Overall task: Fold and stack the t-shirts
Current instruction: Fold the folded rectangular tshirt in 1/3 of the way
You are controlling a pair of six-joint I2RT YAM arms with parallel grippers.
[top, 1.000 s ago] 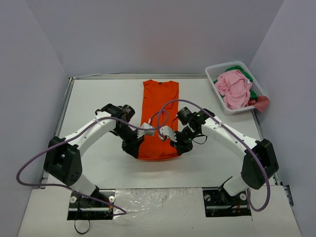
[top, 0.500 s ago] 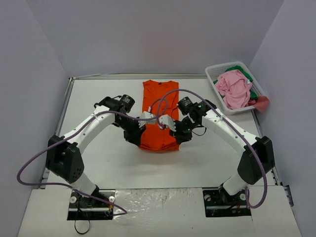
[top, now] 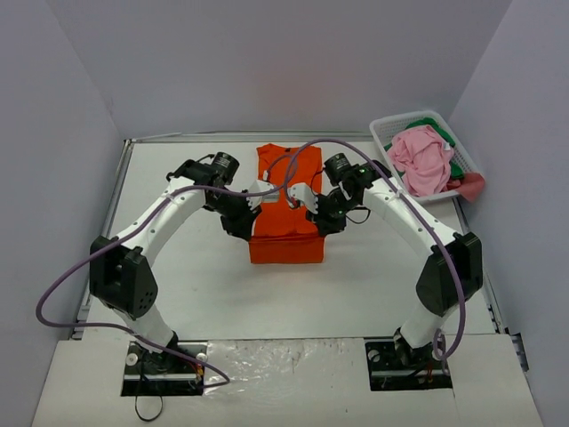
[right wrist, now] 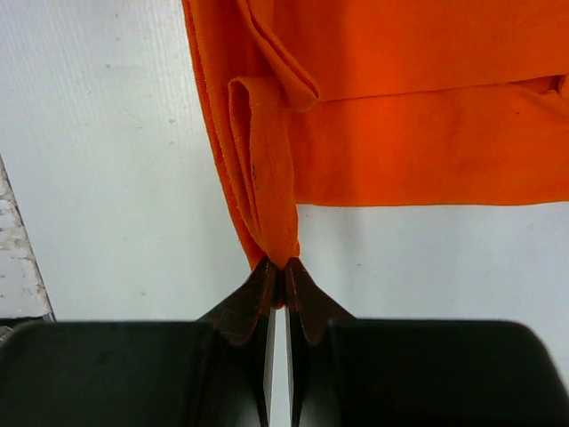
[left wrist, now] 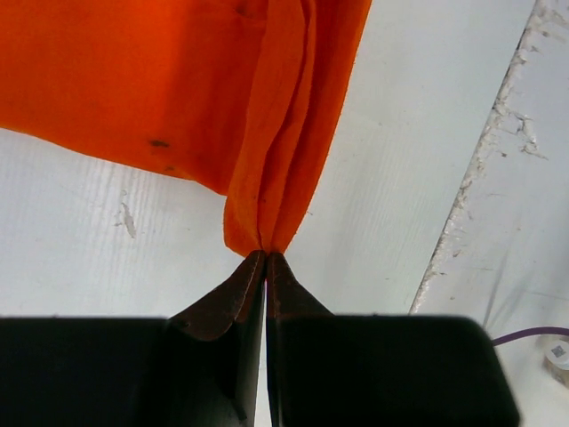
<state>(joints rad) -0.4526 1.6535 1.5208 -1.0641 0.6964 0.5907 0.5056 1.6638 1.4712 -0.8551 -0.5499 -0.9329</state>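
Note:
The orange t-shirt (top: 286, 209) lies at the middle back of the table, its near part lifted and doubled over toward the collar. My left gripper (top: 259, 201) is shut on the shirt's left hem corner (left wrist: 263, 233). My right gripper (top: 308, 199) is shut on the right hem corner (right wrist: 277, 245). Both hold the cloth above the shirt's near part. The fold line sits at the near side (top: 284, 258). A pink t-shirt (top: 421, 160) and a green one (top: 456, 167) lie heaped in the basket at the back right.
The white slotted basket (top: 384, 135) stands at the back right corner against the wall. A pink cloth end (top: 471, 186) hangs over its near rim. Purple cables (top: 302, 149) arch over the shirt. A raised table rim (top: 116, 191) runs along the left.
Both grippers have carried the shirt's near hem up and away toward the collar. The shirt now looks a little shorter, with a fold at its near side.

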